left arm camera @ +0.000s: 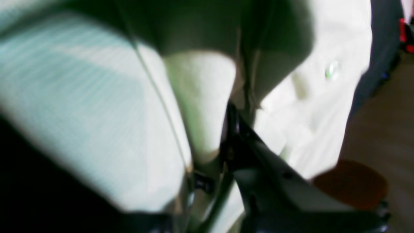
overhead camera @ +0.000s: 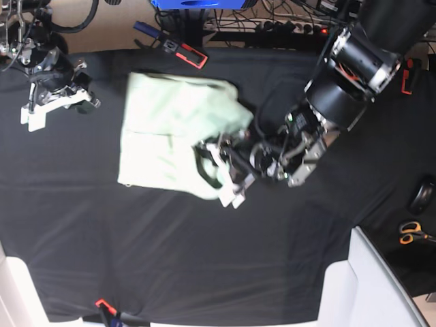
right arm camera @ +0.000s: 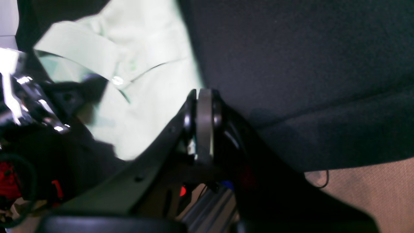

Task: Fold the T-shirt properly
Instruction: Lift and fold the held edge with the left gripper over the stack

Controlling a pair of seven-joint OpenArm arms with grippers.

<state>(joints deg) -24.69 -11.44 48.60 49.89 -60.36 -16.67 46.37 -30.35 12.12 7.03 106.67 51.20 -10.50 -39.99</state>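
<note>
Our left gripper (overhead camera: pixel 228 178) pinches the T-shirt (overhead camera: pixel 170 129) edge; right gripper (right arm camera: pixel 203 124) closed, empty. We should carry the fold over flat.

1. The T-shirt (overhead camera: pixel 163 129) is soft pale mint cloth, matt, with shallow creases; in the left wrist view its weave shows as fine ribbed lines at the left of the frame.
2. The tablecloth (overhead camera: pixel 204 266) is black fabric, matt and slightly fuzzy, seen close at the upper right of the right wrist view.
3. The left gripper (overhead camera: pixel 228 180) has white, smooth plastic-looking fingers and dark body parts with shiny metal bits.
4. The right gripper (overhead camera: pixel 51 109), at the upper left of the base view, has the same white matt fingers on a black body.
5. The right gripper's finger edge (right arm camera: pixel 204 126) looks like grey, smooth plastic between glossy black rims.
6. The floor (right arm camera: pixel 372 191) at the lower right of the right wrist view is tan with a rough, carpet-like texture.
7. The scissors (overhead camera: pixel 413 234) at the right edge of the base view have glossy orange handles.
</note>
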